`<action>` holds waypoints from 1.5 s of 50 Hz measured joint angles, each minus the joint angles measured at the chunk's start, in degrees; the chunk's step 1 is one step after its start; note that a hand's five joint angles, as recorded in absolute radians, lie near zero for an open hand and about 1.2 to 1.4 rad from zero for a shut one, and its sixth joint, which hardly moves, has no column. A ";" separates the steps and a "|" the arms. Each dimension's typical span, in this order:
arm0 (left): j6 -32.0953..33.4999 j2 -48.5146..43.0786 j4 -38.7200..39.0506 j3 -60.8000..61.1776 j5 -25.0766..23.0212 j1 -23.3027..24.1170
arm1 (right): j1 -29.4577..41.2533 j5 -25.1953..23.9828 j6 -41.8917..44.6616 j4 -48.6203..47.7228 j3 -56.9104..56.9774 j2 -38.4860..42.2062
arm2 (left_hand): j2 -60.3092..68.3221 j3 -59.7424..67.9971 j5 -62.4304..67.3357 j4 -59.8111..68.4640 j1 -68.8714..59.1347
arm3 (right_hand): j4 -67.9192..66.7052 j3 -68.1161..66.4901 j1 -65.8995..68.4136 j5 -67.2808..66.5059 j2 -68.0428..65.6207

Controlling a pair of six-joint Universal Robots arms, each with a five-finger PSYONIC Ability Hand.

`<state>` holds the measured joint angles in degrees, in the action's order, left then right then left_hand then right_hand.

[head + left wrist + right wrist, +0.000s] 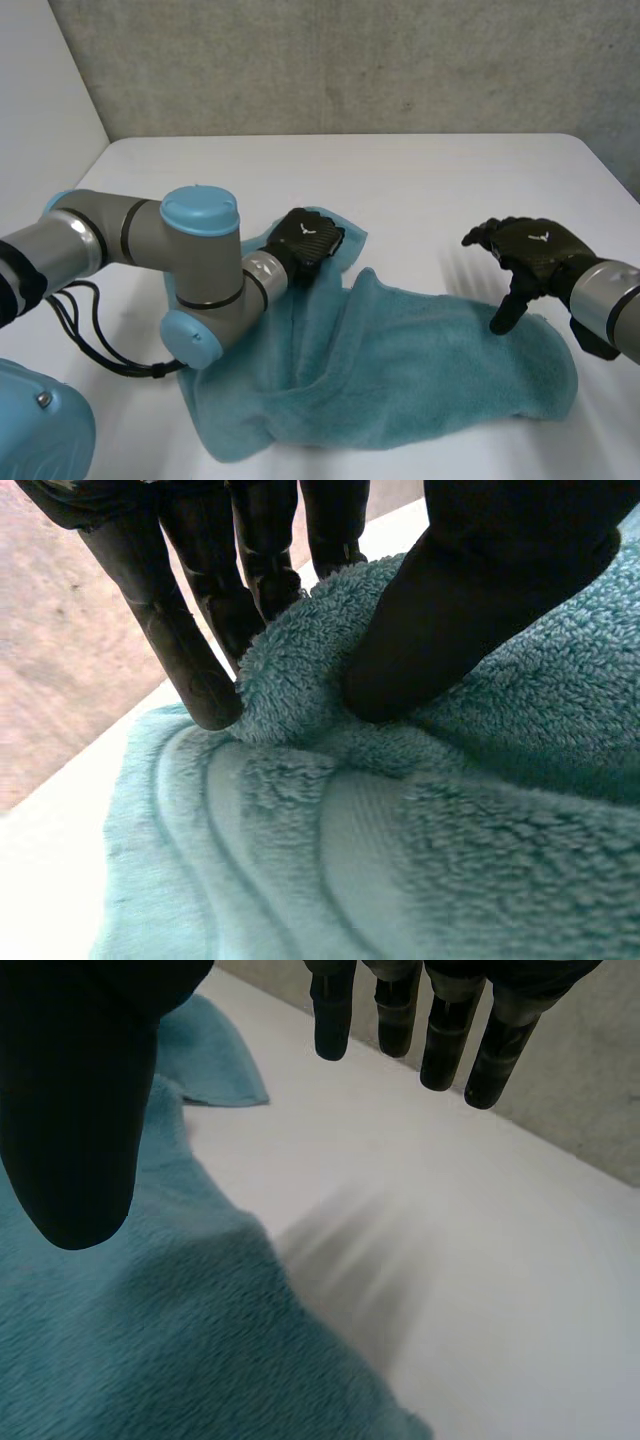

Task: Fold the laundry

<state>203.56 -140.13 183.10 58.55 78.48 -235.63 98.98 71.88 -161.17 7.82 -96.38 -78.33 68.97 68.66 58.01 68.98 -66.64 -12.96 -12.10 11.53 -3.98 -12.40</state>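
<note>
A teal towel (400, 370) lies rumpled on the white table (420, 190). My left hand (305, 243) sits at the towel's far left corner. In the left wrist view its fingers (195, 670) and thumb (440, 630) pinch a raised fold of the towel (300, 680). My right hand (525, 255) hovers above the towel's far right edge, open. In the right wrist view its thumb (75, 1130) hangs over the towel (150, 1340), and its fingers (440, 1030) hang over bare table, touching nothing.
A grey wall (350, 60) runs behind the table's far edge. My left arm (170, 260) crosses the table's left side beside the towel. Bare table lies beyond the towel and to its right.
</note>
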 measured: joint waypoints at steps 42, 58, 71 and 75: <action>17.58 36.88 16.46 16.95 2.72 -3.89 | 9.69 -3.07 -14.44 10.63 63.45 35.05 | 0.80 0.92 0.39 0.75 -0.33 | -55.08 -55.46 44.29 -50.72 -55.03; 9.82 34.48 35.36 7.99 9.01 -8.59 | 9.70 3.74 -13.68 -24.34 37.20 2.33 | 0.82 0.93 1.22 0.77 -0.85 | -55.33 -55.79 44.29 -50.84 -55.03; 5.71 42.87 32.41 50.61 10.10 -5.12 | 10.29 3.73 -2.64 -18.33 8.84 5.17 | 0.83 0.94 1.23 0.77 -1.31 | -55.34 -55.80 44.41 -51.67 -55.03; 0.98 39.30 30.29 57.60 11.76 -3.06 | 10.62 4.21 -0.19 -17.21 5.51 11.44 | 0.83 0.95 1.19 0.77 -1.34 | -55.34 -55.80 44.41 -51.92 -55.03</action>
<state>204.54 -100.84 213.38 116.14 90.23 -238.69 109.59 76.09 -161.36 -9.39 -90.87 -66.89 69.81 69.61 59.20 69.75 -67.98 -68.30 -67.90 55.94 -55.89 -67.43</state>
